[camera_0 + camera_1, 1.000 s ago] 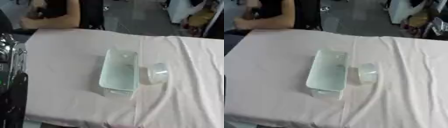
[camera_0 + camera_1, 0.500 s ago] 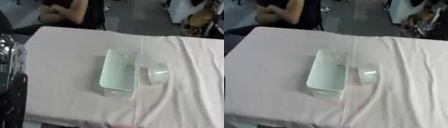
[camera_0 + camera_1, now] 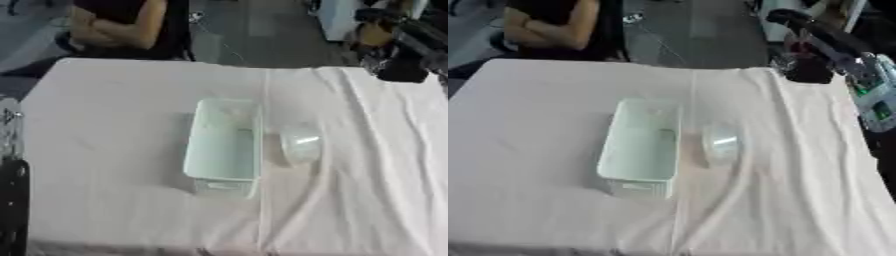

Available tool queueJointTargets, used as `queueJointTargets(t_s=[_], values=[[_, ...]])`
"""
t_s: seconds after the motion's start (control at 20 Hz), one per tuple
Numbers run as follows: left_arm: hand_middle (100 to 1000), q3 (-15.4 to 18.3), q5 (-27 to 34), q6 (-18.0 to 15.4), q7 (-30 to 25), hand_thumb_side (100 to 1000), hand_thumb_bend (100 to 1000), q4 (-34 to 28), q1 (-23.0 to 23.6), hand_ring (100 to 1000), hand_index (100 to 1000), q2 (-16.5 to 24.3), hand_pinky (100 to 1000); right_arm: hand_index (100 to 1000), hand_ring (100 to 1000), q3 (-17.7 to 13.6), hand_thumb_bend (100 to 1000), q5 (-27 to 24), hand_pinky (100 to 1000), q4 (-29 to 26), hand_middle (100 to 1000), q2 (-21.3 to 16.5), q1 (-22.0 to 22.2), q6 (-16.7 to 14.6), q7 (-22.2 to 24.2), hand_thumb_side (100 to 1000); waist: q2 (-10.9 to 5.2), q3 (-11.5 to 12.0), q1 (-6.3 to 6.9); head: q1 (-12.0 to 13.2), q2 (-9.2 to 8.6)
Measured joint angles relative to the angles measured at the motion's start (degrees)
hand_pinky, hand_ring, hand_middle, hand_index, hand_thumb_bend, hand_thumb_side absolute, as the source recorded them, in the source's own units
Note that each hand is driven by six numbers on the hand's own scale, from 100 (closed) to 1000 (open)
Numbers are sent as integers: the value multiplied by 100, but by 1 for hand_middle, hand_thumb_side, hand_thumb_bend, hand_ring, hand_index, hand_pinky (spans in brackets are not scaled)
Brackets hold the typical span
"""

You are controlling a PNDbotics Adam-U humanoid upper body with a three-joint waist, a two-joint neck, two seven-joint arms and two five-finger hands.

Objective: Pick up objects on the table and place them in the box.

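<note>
A clear plastic box (image 3: 642, 146) stands open in the middle of the table, long side running away from me. Just right of it a small clear cup (image 3: 720, 144) lies on the cloth, close to the box wall; whether they touch I cannot tell. My right arm reaches in from the upper right, and its dark right hand (image 3: 801, 69) hangs over the table's far right edge, well away from the cup. Part of my left hand (image 3: 10, 195) shows as a dark shape at the left edge, low down.
A pale pink cloth (image 3: 544, 110) covers the table, with folds running down its right half (image 3: 798, 165). A person sits with folded arms beyond the far left edge (image 3: 553, 30). Floor and clutter lie behind the far edge.
The whole picture has shifted, so the camera has moved. My right arm has come into view at the upper right. Box and cup keep their places relative to each other.
</note>
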Motion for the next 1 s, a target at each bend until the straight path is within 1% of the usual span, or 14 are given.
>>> queueJointTargets(t_s=[0.35,0.9,0.95,1.0], values=[[791,-17,10,18,-25,1000,304,-2,-1,779,794,-1,755,1000,1000,-4,100,298,1000,194,1000,294,0,-38,-117,678,2,6,7,-2,0],[791,-56,53,47,-75,1000,303,-7,-1,780,794,-3,756,1000,1000,110,100,854,1000,309,1000,799,-1,-142,-134,709,4,19,23,-76,0],[790,-59,53,46,-77,1000,303,-7,-2,780,794,-3,756,1000,1000,120,100,895,1000,312,1000,836,-1,-150,-136,710,5,20,24,-78,0],[790,-66,53,45,-78,1000,303,-7,-3,780,794,-4,756,1000,1000,122,100,936,1000,313,1000,872,-1,-157,-133,692,6,21,24,-92,0]])
